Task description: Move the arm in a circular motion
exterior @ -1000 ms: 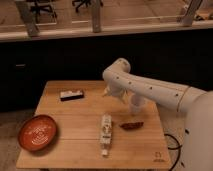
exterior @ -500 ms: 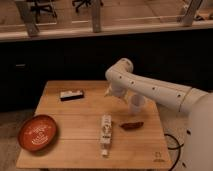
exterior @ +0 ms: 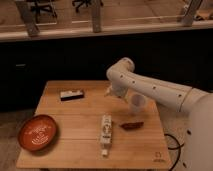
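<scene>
The arm is large, glossy and white with small dark dots. It reaches in from the right over the wooden table, and its bulbous joint is raised above the table's far edge. The gripper hangs below that joint, low over the back middle of the table, to the right of a dark rectangular packet. Most of the gripper is hidden by the arm, and nothing shows in it.
A red-orange bowl sits at the front left. A white bottle lies on its side near the front middle, with a small brown item to its right. A dark counter with a railing runs behind the table.
The arm's raised joint has shifted slightly right over the last second, while the gripper has hardly moved. The tabletop items have not moved.
</scene>
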`<move>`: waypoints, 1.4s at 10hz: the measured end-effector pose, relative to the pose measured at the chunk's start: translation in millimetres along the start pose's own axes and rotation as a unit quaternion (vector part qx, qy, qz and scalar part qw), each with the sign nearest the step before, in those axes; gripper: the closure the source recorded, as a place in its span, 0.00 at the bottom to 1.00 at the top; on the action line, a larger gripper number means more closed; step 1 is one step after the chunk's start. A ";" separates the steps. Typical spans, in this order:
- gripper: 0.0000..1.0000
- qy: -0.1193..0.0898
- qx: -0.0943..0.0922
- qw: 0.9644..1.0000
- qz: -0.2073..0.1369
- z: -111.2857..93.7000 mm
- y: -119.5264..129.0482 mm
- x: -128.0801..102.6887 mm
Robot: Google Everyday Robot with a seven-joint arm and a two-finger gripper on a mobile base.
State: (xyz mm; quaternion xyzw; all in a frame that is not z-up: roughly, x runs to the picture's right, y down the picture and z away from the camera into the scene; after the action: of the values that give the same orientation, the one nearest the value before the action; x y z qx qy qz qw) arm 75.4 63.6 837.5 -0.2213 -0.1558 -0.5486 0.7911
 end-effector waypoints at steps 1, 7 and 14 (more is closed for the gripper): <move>0.27 -0.001 0.000 1.000 0.000 -0.5 0.3 0.2; 0.20 -0.004 0.000 1.000 -0.005 -9.5 10.3 2.2; 0.20 -0.005 -0.001 1.000 -0.016 -20.5 18.8 -5.6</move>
State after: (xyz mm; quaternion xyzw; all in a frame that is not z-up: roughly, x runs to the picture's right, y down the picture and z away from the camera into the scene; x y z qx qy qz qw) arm 91.1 63.1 813.9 -0.2222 -0.1623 -0.5608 0.7809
